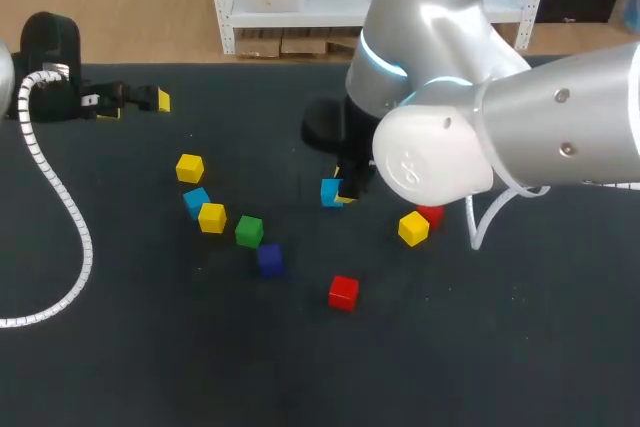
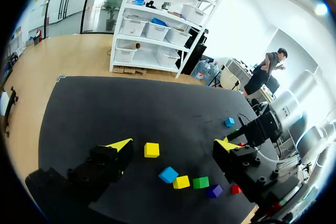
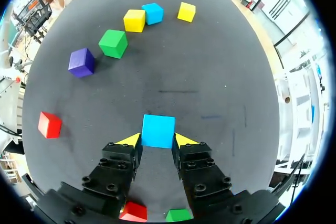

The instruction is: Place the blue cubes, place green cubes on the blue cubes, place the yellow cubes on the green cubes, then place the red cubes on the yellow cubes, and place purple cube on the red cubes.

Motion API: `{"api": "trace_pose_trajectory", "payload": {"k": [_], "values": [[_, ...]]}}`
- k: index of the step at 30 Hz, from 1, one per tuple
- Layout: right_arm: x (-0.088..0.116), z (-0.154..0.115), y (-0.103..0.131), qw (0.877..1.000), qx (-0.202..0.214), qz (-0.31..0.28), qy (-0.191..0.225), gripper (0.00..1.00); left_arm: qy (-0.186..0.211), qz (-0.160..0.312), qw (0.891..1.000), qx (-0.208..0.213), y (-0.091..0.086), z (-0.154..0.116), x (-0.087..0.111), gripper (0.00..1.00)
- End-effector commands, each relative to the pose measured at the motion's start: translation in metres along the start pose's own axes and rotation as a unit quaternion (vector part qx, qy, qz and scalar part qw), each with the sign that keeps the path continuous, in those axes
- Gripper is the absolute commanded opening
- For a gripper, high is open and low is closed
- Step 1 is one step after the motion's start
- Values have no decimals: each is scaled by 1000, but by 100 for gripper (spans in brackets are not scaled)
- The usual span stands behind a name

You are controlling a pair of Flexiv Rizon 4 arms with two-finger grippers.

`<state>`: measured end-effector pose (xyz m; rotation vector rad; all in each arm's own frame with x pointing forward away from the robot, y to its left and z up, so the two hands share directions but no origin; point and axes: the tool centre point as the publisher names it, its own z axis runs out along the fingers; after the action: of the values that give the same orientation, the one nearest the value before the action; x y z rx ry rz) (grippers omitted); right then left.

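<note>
Nearest, a small red block (image 1: 343, 292) lies alone. Mid-table, the right gripper (image 3: 156, 141) pinches a light blue plastic cube (image 3: 158, 129) between its 2 narrowly spread fingers (image 3: 129, 140). It should set the cube flat, with room around it, before releasing. Farther off, the left gripper (image 2: 173, 145) gapes wide, empty.

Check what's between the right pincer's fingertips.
A blue cube sits between the right pincer's yellow tips, both touching its sides, clearest in the right wrist view.

The right arm (image 1: 480, 97) holds a blue cube (image 1: 331, 191).
</note>
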<state>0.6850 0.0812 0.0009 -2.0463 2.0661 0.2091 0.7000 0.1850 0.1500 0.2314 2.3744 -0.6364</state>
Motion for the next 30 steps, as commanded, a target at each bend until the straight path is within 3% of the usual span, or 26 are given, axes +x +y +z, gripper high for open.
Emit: {"api": "trace_pose_trajectory", "payload": {"k": [1,19,22,30], "values": [[0,0,-2,1000,-1,1,-1,0,0,0,1000,0,0,0,0,100],[-2,3,-3,1000,-4,1,-3,0,0,0,1000,0,0,0,0,100],[-3,3,-4,1000,-4,0,-3,12,0,0,1000,0,0,0,0,100],[-3,3,-5,1000,-6,-3,-5,23,0,0,1000,0,0,0,0,100]]}}
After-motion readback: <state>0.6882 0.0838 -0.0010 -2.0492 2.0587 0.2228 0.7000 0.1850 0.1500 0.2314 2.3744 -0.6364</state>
